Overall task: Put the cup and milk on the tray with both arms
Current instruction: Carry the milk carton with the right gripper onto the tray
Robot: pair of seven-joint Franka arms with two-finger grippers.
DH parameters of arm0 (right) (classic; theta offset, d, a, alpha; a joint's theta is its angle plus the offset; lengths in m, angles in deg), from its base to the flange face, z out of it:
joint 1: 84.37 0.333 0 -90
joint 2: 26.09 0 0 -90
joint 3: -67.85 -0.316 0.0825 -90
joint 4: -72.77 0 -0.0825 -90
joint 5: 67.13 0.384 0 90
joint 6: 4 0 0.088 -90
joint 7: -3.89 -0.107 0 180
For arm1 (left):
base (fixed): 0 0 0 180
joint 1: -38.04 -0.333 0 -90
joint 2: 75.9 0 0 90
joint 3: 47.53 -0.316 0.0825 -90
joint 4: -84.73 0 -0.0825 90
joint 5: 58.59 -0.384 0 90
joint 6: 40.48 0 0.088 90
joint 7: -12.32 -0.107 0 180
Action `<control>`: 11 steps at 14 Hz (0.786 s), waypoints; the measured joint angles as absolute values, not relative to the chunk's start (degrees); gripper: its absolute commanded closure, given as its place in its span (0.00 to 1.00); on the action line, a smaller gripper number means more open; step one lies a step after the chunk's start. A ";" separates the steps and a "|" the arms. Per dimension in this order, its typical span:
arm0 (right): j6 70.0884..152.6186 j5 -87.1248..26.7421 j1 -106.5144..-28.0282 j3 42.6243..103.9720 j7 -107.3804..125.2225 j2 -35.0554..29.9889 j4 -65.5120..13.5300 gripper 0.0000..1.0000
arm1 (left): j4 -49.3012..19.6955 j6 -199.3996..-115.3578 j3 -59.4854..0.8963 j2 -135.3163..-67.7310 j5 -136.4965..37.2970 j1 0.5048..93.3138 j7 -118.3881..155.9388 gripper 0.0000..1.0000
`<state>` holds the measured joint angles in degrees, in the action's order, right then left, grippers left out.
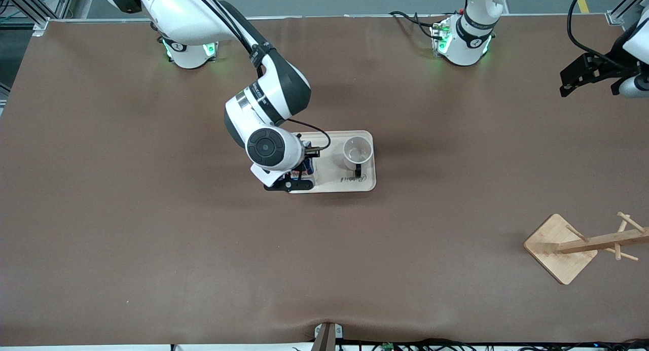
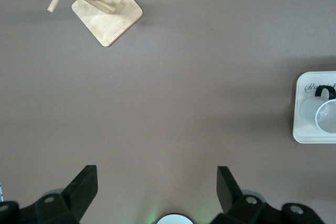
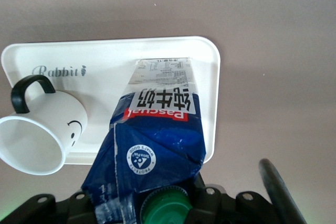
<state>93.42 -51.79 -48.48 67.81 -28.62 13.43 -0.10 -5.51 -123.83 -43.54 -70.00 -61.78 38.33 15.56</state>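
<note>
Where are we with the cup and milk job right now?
Done: the cup stands upright on the tray, at the end toward the left arm. In hand: the right claw is over the tray's other end, holding the milk, which looks set down on the tray or nearly so. Left: let go of the milk and pull away. The left claw waits open, up at its own end of the table.

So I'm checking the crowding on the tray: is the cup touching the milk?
Apart: in the right wrist view a strip of tray shows between the cup and the milk.
</note>
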 measured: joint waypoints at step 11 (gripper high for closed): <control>90.32 -51.83 -47.40 67.80 -30.02 13.33 -0.32 0.00 | -8.97 -125.80 -43.26 -68.41 -60.56 38.20 15.58 0.00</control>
<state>90.32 -51.83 -47.40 67.80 -30.02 13.33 -0.32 -8.97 -125.80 -43.26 -68.41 -60.56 38.20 15.58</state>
